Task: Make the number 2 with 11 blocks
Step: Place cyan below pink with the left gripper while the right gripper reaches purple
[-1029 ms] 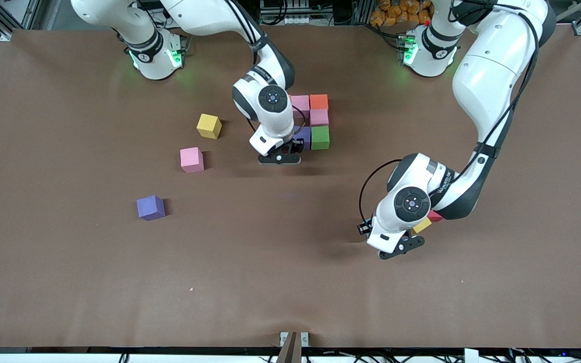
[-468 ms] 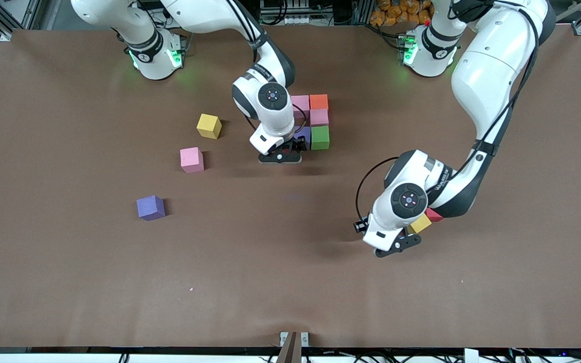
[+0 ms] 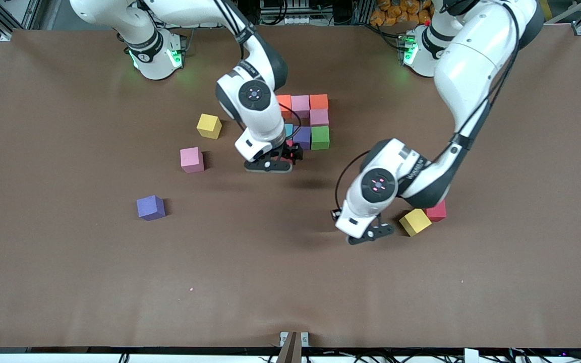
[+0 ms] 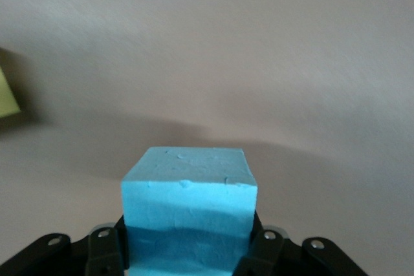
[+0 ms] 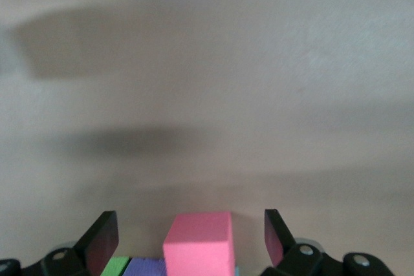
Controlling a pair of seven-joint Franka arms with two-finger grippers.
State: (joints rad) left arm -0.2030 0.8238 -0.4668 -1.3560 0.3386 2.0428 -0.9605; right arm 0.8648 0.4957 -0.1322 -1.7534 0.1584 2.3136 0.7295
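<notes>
The left gripper (image 3: 371,233) hangs over bare table (image 3: 290,282) in the lower right-centre of the front view, its fingers (image 4: 105,255) pinching a light blue block (image 4: 189,214) between them; the left wrist view shows the block filling the gap, with a sliver of yellow at the frame's upper-left edge. Just beside that gripper, toward the left arm's end, a yellow block (image 3: 415,222) sits on the table with a red block (image 3: 437,210) touching its upper corner.

In the lower left-centre, a purple block (image 3: 150,207) lies alone. Above it in the frame are a pink block (image 3: 191,159) and, farther still, another yellow block (image 3: 209,125), each apart from the others.

The right gripper (image 3: 273,162) is near the frame's centre, at the lower edge of the partly built number 2 (image 3: 305,118). Its fingers (image 5: 101,238) are spread wide, and nothing is between them; a pink cube (image 5: 198,244) stands on the table well below them.

The number 2 shows 3 cubes across the top row, orange, pink, orange; a pink cube (image 3: 319,117) below the last; then light blue, purple (image 3: 302,137) and green (image 3: 320,137) in the third row, and the pink cube under the right gripper below the light blue one.
</notes>
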